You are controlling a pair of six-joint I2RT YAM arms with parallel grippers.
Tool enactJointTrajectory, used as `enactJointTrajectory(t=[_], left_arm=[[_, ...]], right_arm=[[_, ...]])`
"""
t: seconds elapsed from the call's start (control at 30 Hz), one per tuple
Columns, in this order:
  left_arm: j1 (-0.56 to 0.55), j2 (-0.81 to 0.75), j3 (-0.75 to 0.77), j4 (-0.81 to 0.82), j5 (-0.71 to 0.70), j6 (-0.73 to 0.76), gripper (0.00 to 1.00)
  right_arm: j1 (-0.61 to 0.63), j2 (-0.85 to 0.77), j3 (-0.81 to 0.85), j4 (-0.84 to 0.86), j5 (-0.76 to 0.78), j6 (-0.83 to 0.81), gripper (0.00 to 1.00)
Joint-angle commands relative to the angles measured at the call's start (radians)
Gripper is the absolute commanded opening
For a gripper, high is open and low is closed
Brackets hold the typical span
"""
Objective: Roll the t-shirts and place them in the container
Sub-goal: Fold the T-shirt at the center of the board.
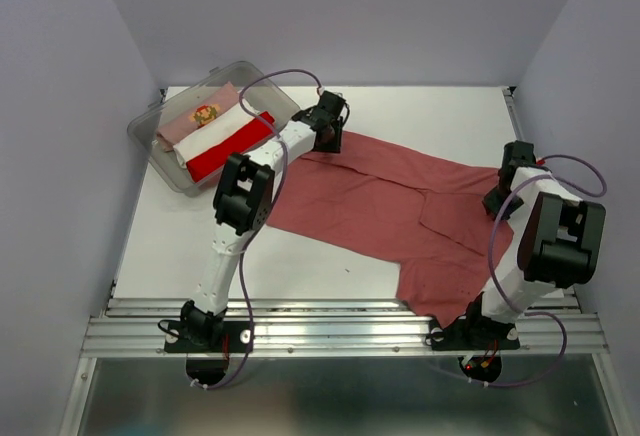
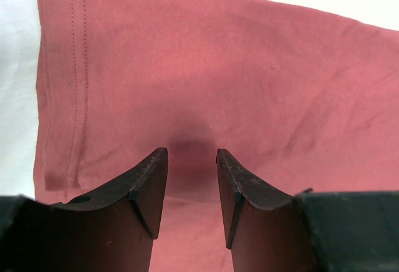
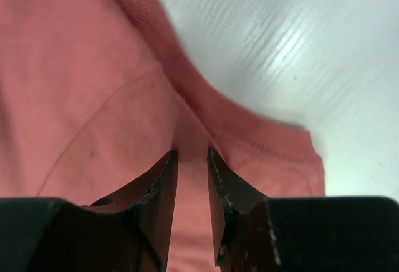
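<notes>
Flattening looks like the step: tee [image 1: 380, 206] is spread from table [image 1: 430, 116] centre to near-right edge, and should be pulled taut before rolling. Left tool [image 2: 191, 153] is held half-open over flat cloth. Right tool [image 3: 192, 153] is narrow at the edge seam; grip cannot be told.

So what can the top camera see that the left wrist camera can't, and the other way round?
Only the top camera shows the clear tub holding three folded shirts, pale pink, white and bright red, plus the right tool at the right end of the brick-red shirt. Only the left wrist camera shows the stitched lines along that shirt's hem and the gap between the tips of the left tool. Both show the brick-red shirt, the left tool and the white table.
</notes>
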Motion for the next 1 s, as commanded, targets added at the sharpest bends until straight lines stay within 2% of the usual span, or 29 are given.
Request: enactJointTrajectory(t=[0.0,0.3,0.5,0.57,0.63,0.83,0.93,0.97], left_arm=[[0.011,0.032,0.051,-0.016,-0.023,0.024,0.47],[0.023,0.102,0.106,-0.037,-0.025,0.033,0.47],[0.033,0.224,0.329,-0.088,0.007,0.052,0.48],[0.033,0.247,0.411,-0.111,0.010,0.058,0.48],[0.033,0.230,0.418,-0.105,0.015,0.059,0.48],[0.026,-0.020,0.292,-0.039,0.001,0.033,0.49],[0.023,-0.141,0.233,-0.033,-0.040,0.015,0.50],[0.025,-0.173,0.173,-0.030,-0.063,-0.003,0.50]], right_arm=[[-0.013,0.081,0.036,0.110,0.008,0.033,0.32],[-0.022,0.288,0.120,0.184,0.034,0.068,0.32],[-0.032,0.367,0.237,0.178,0.073,0.070,0.32],[-0.032,0.344,0.255,0.169,0.054,0.065,0.32],[-0.032,0.298,0.252,0.167,0.022,0.053,0.33],[-0.032,0.060,0.217,0.121,-0.045,0.016,0.43],[-0.032,-0.072,0.170,0.112,-0.106,0.001,0.53],[-0.032,-0.130,0.135,0.104,-0.122,-0.001,0.60]])
